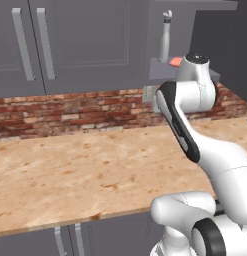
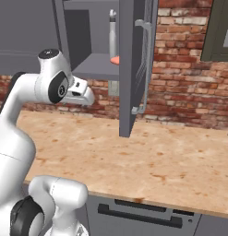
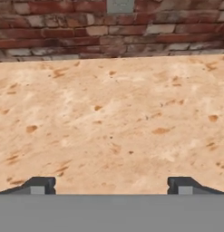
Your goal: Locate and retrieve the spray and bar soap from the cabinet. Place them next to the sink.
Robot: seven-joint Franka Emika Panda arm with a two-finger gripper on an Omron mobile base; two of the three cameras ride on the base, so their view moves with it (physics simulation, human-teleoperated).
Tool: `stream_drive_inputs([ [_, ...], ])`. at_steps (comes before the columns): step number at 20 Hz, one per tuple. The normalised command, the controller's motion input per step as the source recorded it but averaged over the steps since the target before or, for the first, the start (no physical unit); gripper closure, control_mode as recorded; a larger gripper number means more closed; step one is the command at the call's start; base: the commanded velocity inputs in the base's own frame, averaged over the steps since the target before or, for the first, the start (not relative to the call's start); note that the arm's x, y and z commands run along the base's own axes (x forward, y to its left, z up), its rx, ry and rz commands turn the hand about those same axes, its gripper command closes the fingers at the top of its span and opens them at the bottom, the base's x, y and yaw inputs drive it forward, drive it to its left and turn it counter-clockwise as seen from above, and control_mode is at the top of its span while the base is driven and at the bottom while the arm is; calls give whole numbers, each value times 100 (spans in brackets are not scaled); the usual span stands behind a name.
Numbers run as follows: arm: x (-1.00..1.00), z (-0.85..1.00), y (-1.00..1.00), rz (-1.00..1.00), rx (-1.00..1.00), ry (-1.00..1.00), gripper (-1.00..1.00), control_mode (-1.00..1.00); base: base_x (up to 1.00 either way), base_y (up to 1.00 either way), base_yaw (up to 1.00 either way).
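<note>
Countertop (image 3: 111,127) bare under gripper (image 3: 111,186), jaws spread wide and holding nothing; spray (image 1: 165,36) and bar soap (image 1: 175,61) sit on cabinet (image 1: 162,70) shelf.

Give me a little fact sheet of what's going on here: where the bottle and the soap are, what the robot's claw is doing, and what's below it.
spray: upright on the cabinet shelf
bar soap: lying on the same shelf, close beside the spray
cabinet door: swung open toward the room
gripper: open, holding nothing, pointed down at the countertop
countertop: tan, speckled, bare under the gripper
wall: red brick with a pale outlet plate
task progress: neither item picked up yet
</note>
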Motion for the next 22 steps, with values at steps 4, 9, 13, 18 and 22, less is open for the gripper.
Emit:
stream_drive_inputs([
  [4,9,24,-20,-13,-4,-23,-100,-100,0,0,0],
  [9,10,49,-19,-3,-2,-9,-100,-100,0,0,0],
  [13,0,60,-8,0,0,-2,-100,-100,0,0,0],
  [18,-7,58,-3,7,0,-10,-100,-100,0,0,0],
  [22,18,31,-13,0,0,-22,-100,-100,0,0,0],
])
